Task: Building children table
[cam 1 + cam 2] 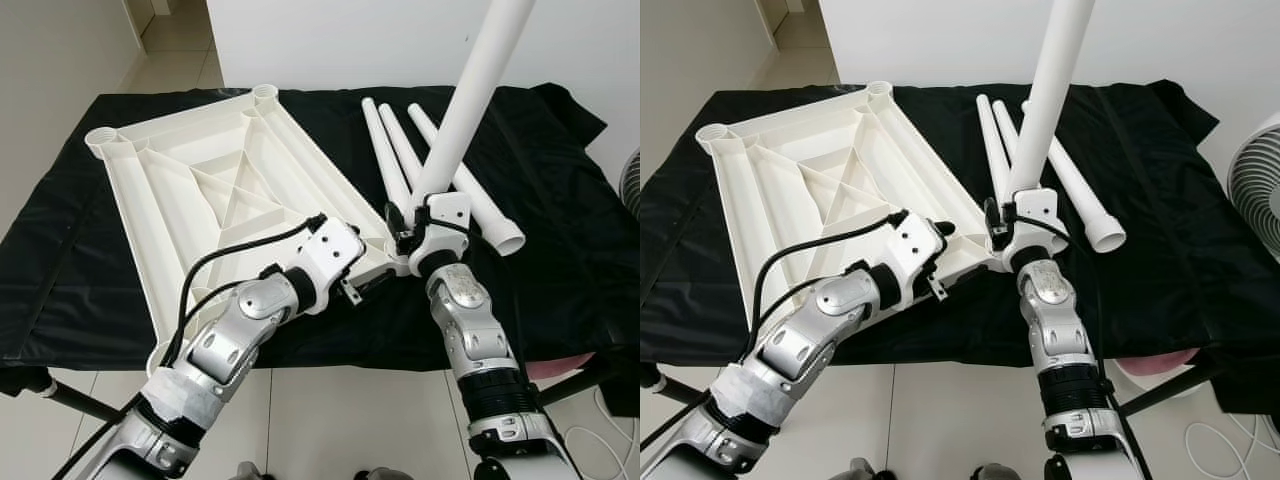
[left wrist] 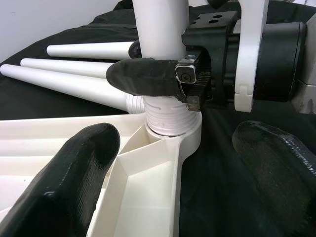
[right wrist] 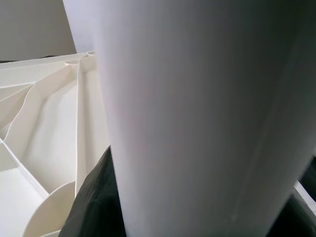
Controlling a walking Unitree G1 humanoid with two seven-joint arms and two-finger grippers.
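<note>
Two silver arms reaching over the near edge of a black-draped counter (image 1: pixel 60 270), meeting at one corner of an upturned white tabletop (image 1: pixel 200 180).

Left gripper (image 2: pixel 177 163) angled in from the lower left, forearm bent at the elbow, black fingers (image 2: pixel 64 182) spread apart on either side of the tabletop's near-right corner socket (image 2: pixel 185 140), holding nothing. Right gripper (image 1: pixel 412 228) raised on an upright forearm, fingers clamped on a white table leg (image 1: pixel 465 100) close above its ribbed, threaded end. Leg standing nearly upright, leaning slightly right, threaded end seated in the corner socket. Tabletop lying underside up, ribbed with diagonal bracing, round sockets at the far corners. Three more white legs (image 1: pixel 400 150) lying side by side on the cloth just right of the tabletop, behind the raised leg.
</note>
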